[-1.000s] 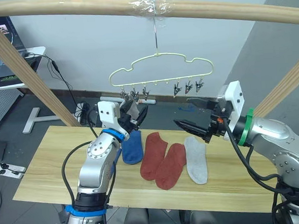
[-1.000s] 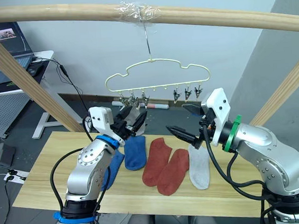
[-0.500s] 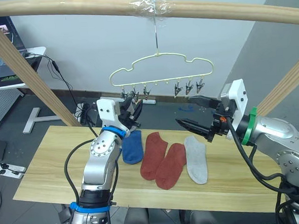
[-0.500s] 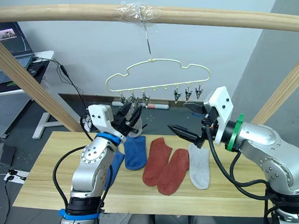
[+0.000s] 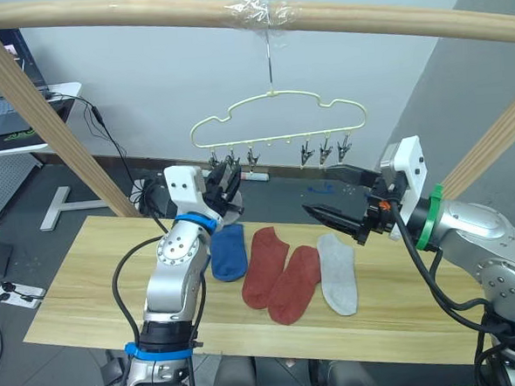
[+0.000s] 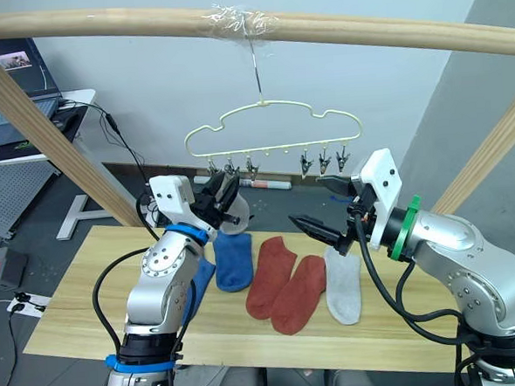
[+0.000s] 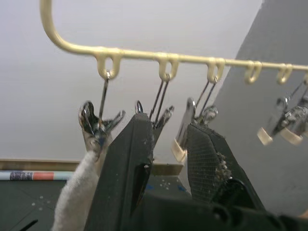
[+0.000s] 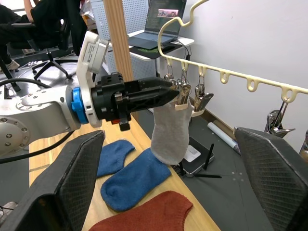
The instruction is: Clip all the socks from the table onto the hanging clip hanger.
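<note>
Socks: 2 blue [image 8: 132,180], 2 rust-red [image 5: 280,275], 2 grey [image 5: 338,274]. 1 clip hanger [image 5: 275,117] w/ 6 clips [image 5: 323,150]. 1 table [image 5: 89,291].

no readable text, labels, brands or numbers anywhere

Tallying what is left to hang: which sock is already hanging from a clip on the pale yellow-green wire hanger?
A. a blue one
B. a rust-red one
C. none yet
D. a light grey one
D: the light grey knit sock hangs from a small dark metal clip on the pale yellow-green wire clip hanger, at the left gripper.
</note>
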Available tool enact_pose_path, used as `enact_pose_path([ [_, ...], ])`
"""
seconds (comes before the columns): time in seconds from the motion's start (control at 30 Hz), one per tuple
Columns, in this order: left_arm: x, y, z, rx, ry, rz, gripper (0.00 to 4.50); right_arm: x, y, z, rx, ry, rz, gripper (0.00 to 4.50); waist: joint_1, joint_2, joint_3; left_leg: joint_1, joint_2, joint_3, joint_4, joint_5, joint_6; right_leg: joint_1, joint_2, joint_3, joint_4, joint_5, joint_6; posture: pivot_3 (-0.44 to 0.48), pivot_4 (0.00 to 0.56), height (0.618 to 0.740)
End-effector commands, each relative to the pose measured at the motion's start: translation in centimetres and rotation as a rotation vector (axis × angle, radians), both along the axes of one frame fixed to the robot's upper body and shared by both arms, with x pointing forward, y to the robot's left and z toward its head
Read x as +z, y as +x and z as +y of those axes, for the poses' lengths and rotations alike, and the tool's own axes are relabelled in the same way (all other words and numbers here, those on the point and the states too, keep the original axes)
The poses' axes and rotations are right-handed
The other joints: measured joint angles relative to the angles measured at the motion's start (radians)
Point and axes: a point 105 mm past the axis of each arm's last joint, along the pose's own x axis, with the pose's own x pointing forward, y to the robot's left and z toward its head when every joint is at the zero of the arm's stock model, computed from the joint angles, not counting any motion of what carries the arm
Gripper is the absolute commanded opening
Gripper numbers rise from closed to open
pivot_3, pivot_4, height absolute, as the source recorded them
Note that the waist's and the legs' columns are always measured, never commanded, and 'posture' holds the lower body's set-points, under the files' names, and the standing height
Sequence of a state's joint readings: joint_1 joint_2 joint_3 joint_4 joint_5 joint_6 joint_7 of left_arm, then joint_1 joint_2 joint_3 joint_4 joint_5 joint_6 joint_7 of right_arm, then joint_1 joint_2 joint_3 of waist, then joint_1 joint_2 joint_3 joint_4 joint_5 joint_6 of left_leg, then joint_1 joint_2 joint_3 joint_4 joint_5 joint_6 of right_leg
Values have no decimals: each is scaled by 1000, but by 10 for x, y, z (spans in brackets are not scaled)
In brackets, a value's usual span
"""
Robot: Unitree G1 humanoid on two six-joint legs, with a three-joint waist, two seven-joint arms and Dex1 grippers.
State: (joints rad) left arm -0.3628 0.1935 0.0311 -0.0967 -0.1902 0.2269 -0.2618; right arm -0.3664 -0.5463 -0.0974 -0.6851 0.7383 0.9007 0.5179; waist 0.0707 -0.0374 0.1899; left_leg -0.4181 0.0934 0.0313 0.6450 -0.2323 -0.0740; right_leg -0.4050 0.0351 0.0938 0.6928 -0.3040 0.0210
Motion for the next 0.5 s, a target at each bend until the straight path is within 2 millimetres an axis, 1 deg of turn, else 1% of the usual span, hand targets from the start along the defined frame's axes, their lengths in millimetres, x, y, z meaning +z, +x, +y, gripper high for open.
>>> enact_pose_path([
  [0.03, 9, 2, 1, 10, -8, -38, 1454, 14, -4, -1, 5, 18, -60, 4500, -3, 0, 0, 0, 0, 0, 0, 0, 0, 0, 0, 0, 1, 0, 0, 130, 182, 740],
  [0.23, 9, 9, 1, 15, -25, -33, 1454, 19, -3, 0, 10, 28, -69, 4500, -6, 0, 0, 0, 0, 0, 0, 0, 0, 0, 0, 0, 1, 0, 0, 130, 182, 740],
  [0.5, 13, 16, -6, -15, -36, -40, 1454, 22, -4, 2, 14, 35, -73, 4500, -13, 0, 0, 0, 0, 0, 0, 0, 0, 0, 0, 0, 1, 0, 0, 122, 186, 740],
])
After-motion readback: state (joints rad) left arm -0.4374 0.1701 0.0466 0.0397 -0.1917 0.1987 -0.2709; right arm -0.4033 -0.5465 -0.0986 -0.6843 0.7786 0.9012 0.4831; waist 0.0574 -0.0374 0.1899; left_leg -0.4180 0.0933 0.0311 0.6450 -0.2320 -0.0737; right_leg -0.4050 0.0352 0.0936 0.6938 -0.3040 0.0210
